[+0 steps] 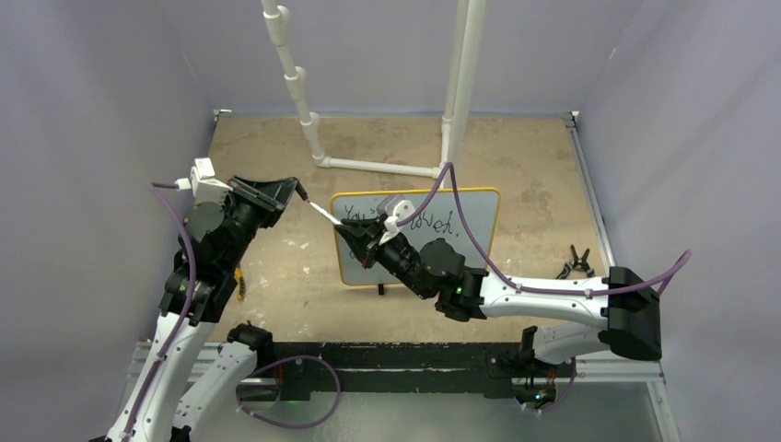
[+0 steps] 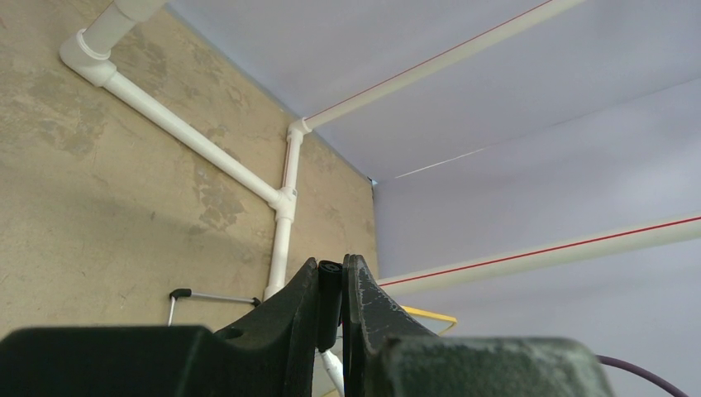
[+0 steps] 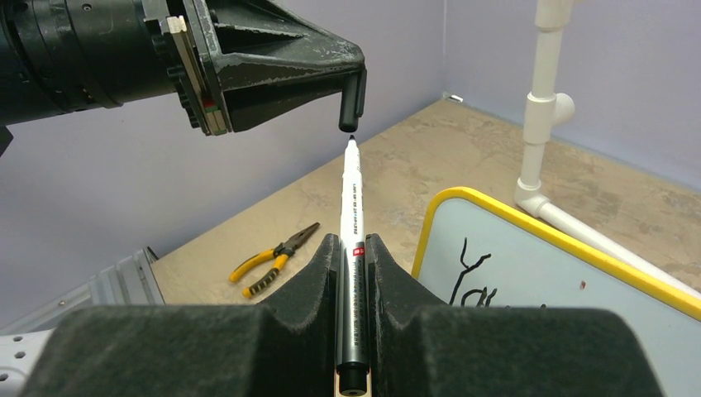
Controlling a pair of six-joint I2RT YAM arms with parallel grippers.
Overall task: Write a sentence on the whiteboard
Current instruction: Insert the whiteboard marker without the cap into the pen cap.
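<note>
1. Top view: the whiteboard (image 1: 474, 253) stands mid-table with the sentence (image 1: 433, 224) on it. The left gripper (image 1: 295, 190) and right gripper (image 1: 348, 230) meet just off its left edge.
2. Left wrist: the jaws pinch a black marker cap (image 2: 331, 285).
3. Right wrist: the jaws pinch the marker (image 3: 353, 190), with its tip just under the cap's mouth. The writing looks finished and recapping is in hand; the next move calls for a straight push along the marker's axis.

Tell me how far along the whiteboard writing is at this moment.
Done: the sentence is already on the whiteboard, though partly hidden from above. In hand: the right fingers grip the marker, its bare tip right under the cap pinched in the left fingers. Left: seating the cap, apparently.
</note>
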